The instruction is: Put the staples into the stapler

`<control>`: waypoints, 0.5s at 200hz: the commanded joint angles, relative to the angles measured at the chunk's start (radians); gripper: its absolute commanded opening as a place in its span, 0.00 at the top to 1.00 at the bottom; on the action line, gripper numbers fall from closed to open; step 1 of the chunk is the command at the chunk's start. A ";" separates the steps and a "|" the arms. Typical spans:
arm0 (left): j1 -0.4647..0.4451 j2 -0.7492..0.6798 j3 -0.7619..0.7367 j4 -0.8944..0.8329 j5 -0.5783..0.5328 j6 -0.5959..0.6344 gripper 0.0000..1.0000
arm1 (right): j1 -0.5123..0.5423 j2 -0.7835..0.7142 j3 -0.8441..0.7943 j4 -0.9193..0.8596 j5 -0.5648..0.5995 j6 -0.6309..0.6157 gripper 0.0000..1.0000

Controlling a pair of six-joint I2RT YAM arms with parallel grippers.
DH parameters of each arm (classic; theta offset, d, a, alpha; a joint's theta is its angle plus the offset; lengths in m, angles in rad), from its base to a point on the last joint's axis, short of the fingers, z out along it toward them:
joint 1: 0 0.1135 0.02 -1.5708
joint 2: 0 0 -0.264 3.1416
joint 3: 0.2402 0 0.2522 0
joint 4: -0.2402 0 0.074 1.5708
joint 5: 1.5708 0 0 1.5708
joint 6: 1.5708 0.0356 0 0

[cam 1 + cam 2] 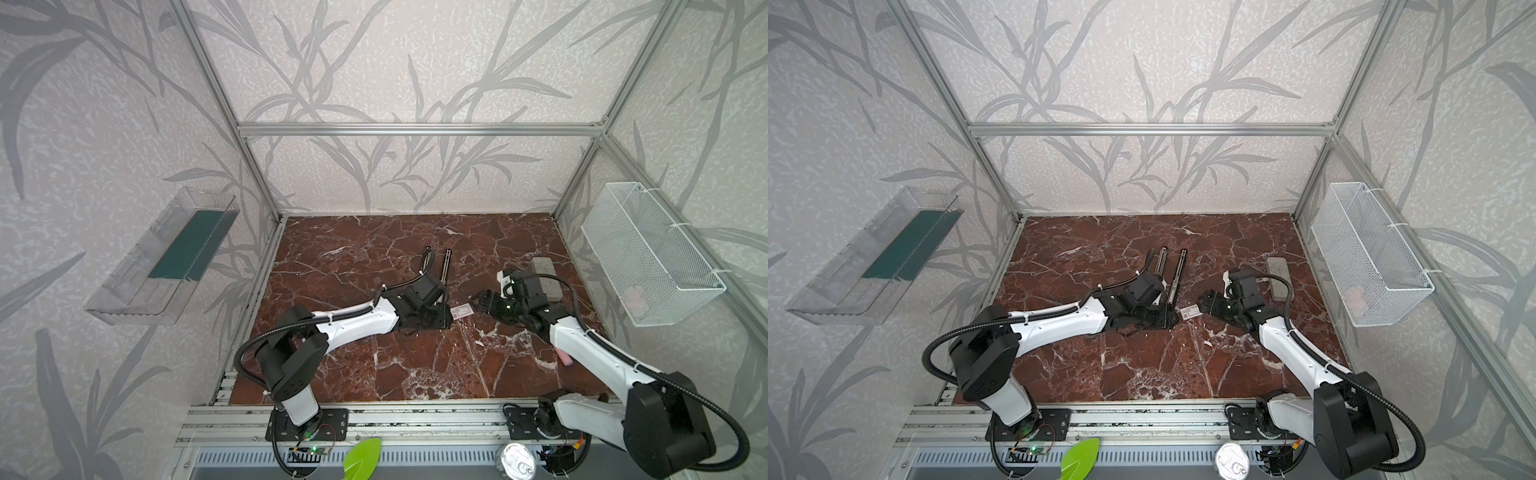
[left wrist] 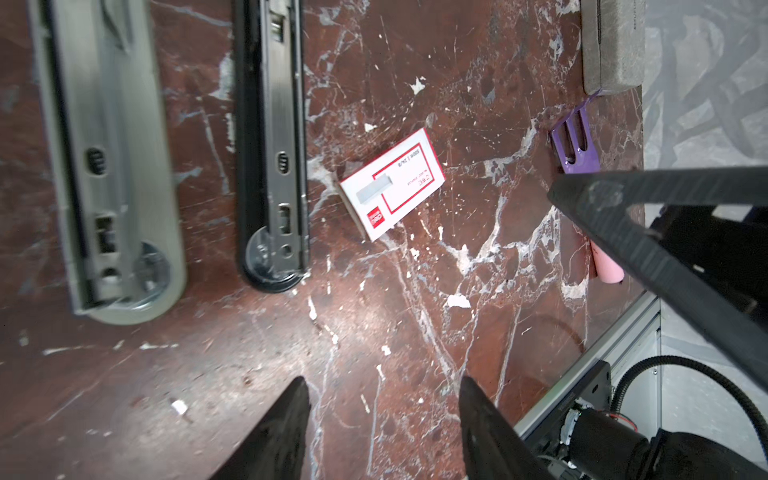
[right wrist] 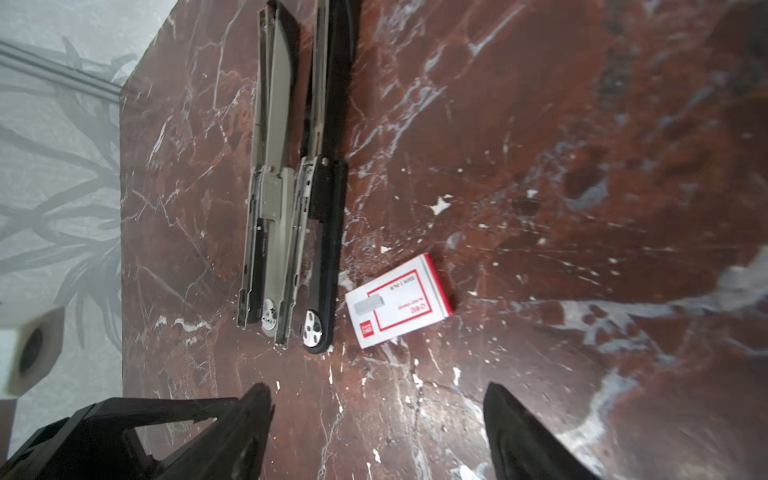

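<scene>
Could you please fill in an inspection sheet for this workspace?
surface: red-brown marble tabletop.
job's things: grey stapler and black stapler lie open, side by side; closed staple box flat beside the black one.
clutter: grey block and pink-and-purple stick near the right arm.
grippers: left gripper and right gripper open, empty, either side of the box.
cables: black hoses along both arms.
surroundings: clear bin on the left wall, wire basket on the right; green scoop and tin at the front.

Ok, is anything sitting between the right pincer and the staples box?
Nothing visible. The right pincer is open and faces the staples box across bare marble table. The black stapler lies beside the box, out of that path.
</scene>
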 commanded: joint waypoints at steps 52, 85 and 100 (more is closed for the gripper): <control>-0.024 0.206 0.148 0.018 -0.056 -0.123 0.41 | -0.046 -0.052 -0.058 -0.011 -0.014 -0.007 0.19; -0.027 0.261 0.198 0.006 -0.084 -0.108 0.41 | -0.046 -0.059 -0.073 -0.006 -0.020 -0.007 0.20; -0.027 0.290 0.226 0.010 -0.079 -0.098 0.41 | -0.047 -0.060 -0.076 -0.009 -0.016 -0.012 0.20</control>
